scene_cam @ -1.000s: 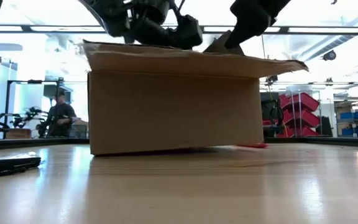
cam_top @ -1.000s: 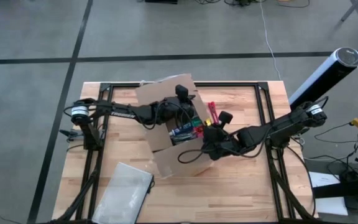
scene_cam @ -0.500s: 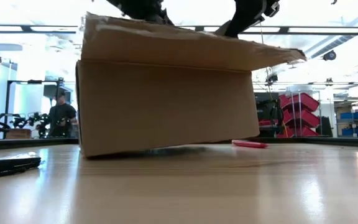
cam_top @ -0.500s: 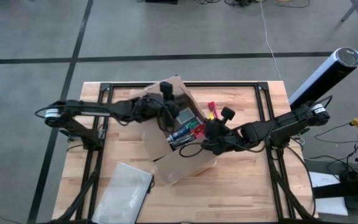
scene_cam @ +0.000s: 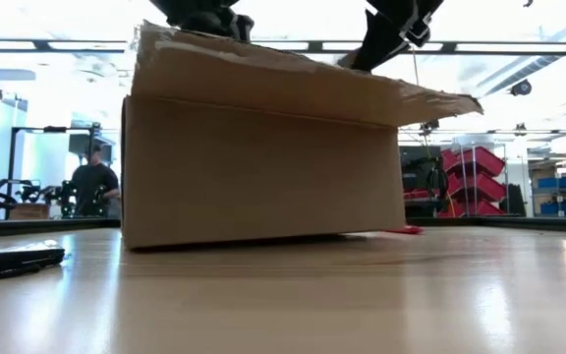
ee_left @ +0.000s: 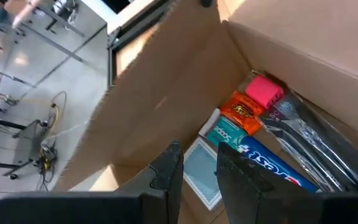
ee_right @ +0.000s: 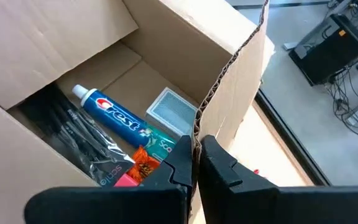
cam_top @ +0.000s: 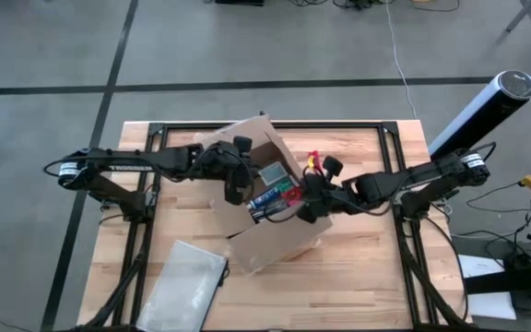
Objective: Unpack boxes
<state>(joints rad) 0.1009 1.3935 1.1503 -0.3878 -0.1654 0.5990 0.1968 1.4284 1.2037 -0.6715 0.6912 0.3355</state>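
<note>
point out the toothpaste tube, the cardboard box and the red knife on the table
toothpaste tube [ee_right: 118,116]: right wrist view, middle of its blue-and-white body.
cardboard box [scene_cam: 263,175]: low view, centre of its near side wall.
red knife [scene_cam: 403,230]: low view, its visible red tip beside the box.

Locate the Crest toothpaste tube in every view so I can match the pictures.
High view: toothpaste tube in the box, mid-table.
Low view: not in it; the cardboard box wall hides it.
Left wrist view: lower right.
Right wrist view: centre-left.
Shared landmark: orange candy pack beside it.
</note>
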